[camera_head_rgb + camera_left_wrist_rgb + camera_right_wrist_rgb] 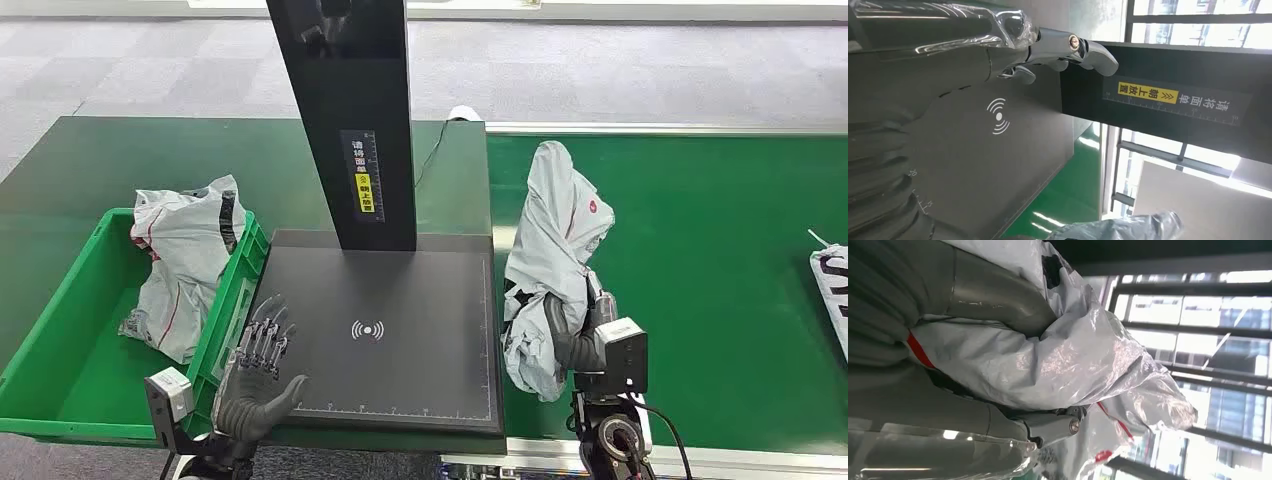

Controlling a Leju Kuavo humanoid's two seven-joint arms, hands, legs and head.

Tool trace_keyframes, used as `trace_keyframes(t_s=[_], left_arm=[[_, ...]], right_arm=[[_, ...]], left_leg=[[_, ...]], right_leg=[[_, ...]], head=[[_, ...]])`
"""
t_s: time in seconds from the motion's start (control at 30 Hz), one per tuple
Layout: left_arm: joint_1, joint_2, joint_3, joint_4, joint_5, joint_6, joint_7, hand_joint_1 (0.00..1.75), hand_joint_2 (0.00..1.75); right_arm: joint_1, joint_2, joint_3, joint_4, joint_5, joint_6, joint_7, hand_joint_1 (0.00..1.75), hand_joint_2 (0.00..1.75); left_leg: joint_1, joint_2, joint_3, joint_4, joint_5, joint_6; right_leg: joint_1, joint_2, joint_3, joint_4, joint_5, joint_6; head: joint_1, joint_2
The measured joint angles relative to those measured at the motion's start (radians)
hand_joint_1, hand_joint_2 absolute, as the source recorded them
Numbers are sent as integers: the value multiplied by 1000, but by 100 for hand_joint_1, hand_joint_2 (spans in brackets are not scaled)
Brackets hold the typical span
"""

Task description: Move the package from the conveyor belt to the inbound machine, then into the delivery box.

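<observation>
A crumpled grey plastic package [552, 255] with red and black print stands upright over the green conveyor belt [700, 250], just right of the inbound machine's dark scan plate [400, 340]. My right hand [575, 330] grips its lower part; the right wrist view shows the thumb and fingers [993, 300] wrapped around the package [1058, 360]. My left hand [255, 375] hovers open, fingers spread, over the plate's front left corner, and its fingers [1068, 50] reach toward the machine's black column [1168, 100]. The green delivery box [60, 370] sits left of the plate.
One grey package [185, 260] lies in the green box, leaning against its right wall. Another package's edge [832, 295] shows on the belt at far right. The black column [350, 120] rises from the plate's back edge. A dark cable runs behind it.
</observation>
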Motion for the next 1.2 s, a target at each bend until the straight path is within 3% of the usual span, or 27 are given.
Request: trace_keyframes(t_s=[0.07,0.13,0.3,0.53,0.67,0.7,0.8,0.83,0.97,1.2], left_arm=[[-3,1,0,2,0,-4,-4,0,175],[-11,3,-1,8,0,-14,-11,0,175],[-38,7,-2,38,-5,-37,-25,0,175],[-49,11,-1,45,-5,-45,-26,0,175],[-51,12,-1,46,-7,-49,-26,0,175],[-51,12,-1,46,-7,-50,-26,0,175],[-50,11,0,45,-11,-49,-25,0,175],[-49,11,0,45,-13,-48,-25,0,175],[-46,11,0,45,-18,-42,-26,0,175],[-44,7,1,31,-13,-34,-50,0,175]], right_arm=[[0,-6,15,0,27,69,7,175,175],[-2,-19,53,1,91,198,20,175,175],[-12,-76,200,39,229,447,-1,175,175],[-57,-135,307,82,238,541,-29,175,175],[-75,-152,342,96,262,543,-27,175,175],[-79,-154,348,99,280,524,-23,157,175],[-93,-153,360,111,370,413,-6,28,175],[-97,-152,362,116,399,373,-1,3,175],[-107,-142,362,129,455,272,3,0,175],[-99,-123,343,129,428,252,-38,0,175]], left_leg=[[0,0,0,0,0,0],[0,-1,0,0,0,0],[0,-1,0,0,0,0],[0,-1,0,0,0,0],[0,-1,0,0,0,0],[0,-1,0,0,0,0],[0,-1,0,0,0,0],[0,-1,0,0,0,0],[0,-1,0,0,1,0],[0,-1,0,0,1,0]], right_leg=[[0,0,0,0,0,0],[0,0,0,0,0,0],[0,-1,0,0,0,0],[0,0,0,0,0,0],[0,0,0,0,0,0],[0,0,0,0,0,0],[0,0,0,0,0,0],[0,-1,0,0,0,0],[0,-1,0,0,0,0],[0,0,0,0,0,0]], head=[[0,0],[0,0],[0,0],[0,0],[0,0],[0,0],[0,0],[0,0],[0,0],[0,0]])
